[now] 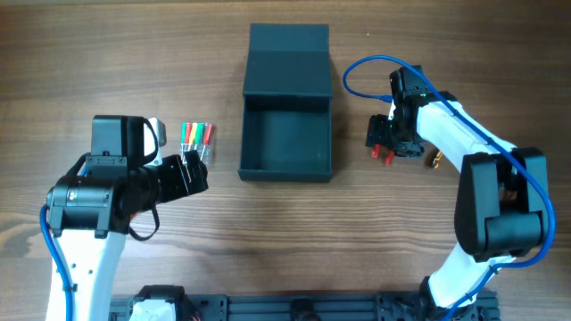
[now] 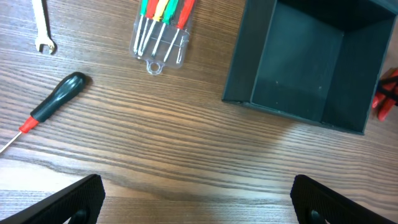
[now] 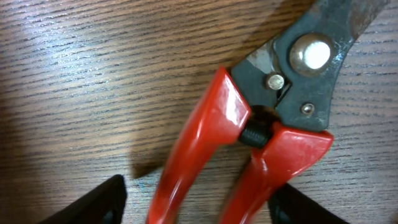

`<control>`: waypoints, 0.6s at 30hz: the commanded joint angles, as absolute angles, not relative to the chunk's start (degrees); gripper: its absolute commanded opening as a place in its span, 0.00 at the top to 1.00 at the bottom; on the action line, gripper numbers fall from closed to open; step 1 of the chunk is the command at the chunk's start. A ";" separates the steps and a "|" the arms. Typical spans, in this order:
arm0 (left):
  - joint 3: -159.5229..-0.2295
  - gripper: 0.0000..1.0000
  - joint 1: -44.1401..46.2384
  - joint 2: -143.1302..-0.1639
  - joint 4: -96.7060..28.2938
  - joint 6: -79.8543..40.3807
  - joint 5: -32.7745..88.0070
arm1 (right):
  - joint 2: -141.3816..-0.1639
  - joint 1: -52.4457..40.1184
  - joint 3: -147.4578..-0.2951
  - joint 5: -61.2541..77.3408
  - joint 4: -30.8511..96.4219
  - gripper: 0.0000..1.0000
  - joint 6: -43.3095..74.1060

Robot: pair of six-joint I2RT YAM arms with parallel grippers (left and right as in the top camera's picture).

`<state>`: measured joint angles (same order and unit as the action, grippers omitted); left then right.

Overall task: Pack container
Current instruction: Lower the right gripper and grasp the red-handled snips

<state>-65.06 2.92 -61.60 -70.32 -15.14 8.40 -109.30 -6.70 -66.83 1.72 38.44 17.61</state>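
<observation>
The dark teal-grey container (image 1: 285, 174) stands open and empty at the table's middle, its lid (image 1: 289, 62) folded back; it also shows in the left wrist view (image 2: 249, 56). My right gripper (image 1: 385, 143) is low over red-handled pliers (image 3: 211, 130), right of the container. Its fingers (image 3: 199, 205) are open, one on each side of the two red handles. My left gripper (image 1: 192, 174) is open and empty (image 2: 199, 199) above bare wood, left of the container.
A clear case of coloured small screwdrivers (image 1: 196, 135) lies left of the container, also in the left wrist view (image 2: 161, 28). A black-handled screwdriver (image 2: 56, 99) and a small wrench (image 2: 42, 25) lie further left. A small yellow-black item (image 1: 436, 160) lies by the right arm.
</observation>
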 commanded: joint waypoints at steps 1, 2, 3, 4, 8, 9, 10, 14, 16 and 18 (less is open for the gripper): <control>-66.06 0.00 3.11 -61.73 -70.35 -13.93 7.86 | -110.30 -6.92 -66.24 3.05 38.17 0.35 18.22; -66.06 0.00 3.11 -61.73 -70.37 -13.93 7.86 | -110.30 -6.92 -66.24 3.03 38.17 0.38 18.24; -66.04 0.00 3.11 -61.73 -70.37 -13.93 7.86 | -110.30 -6.92 -66.24 3.03 38.17 0.41 18.22; -66.06 0.00 3.11 -61.73 -70.37 -13.93 7.86 | -110.30 -6.92 -66.24 3.03 38.17 0.44 18.22; -66.06 0.00 3.11 -61.73 -70.37 -13.96 7.86 | -110.30 -6.92 -66.24 3.03 38.17 0.48 18.22; -66.06 0.00 3.11 -61.73 -70.37 -13.96 7.86 | -110.30 -6.92 -66.24 3.03 38.17 0.55 18.22; -66.06 0.00 3.11 -61.73 -70.37 -13.93 7.86 | -110.30 -6.90 -66.24 3.03 38.17 0.60 18.20; -66.06 0.00 3.11 -61.73 -70.37 -13.96 7.86 | -110.30 -6.90 -66.24 3.03 38.17 0.68 18.22; -66.06 0.00 3.11 -61.73 -70.37 -13.96 7.86 | -110.30 -6.90 -66.24 3.01 38.17 0.71 18.17; -66.06 0.00 3.11 -61.73 -70.39 -13.96 7.86 | -110.30 -6.90 -66.24 3.01 38.17 0.71 18.20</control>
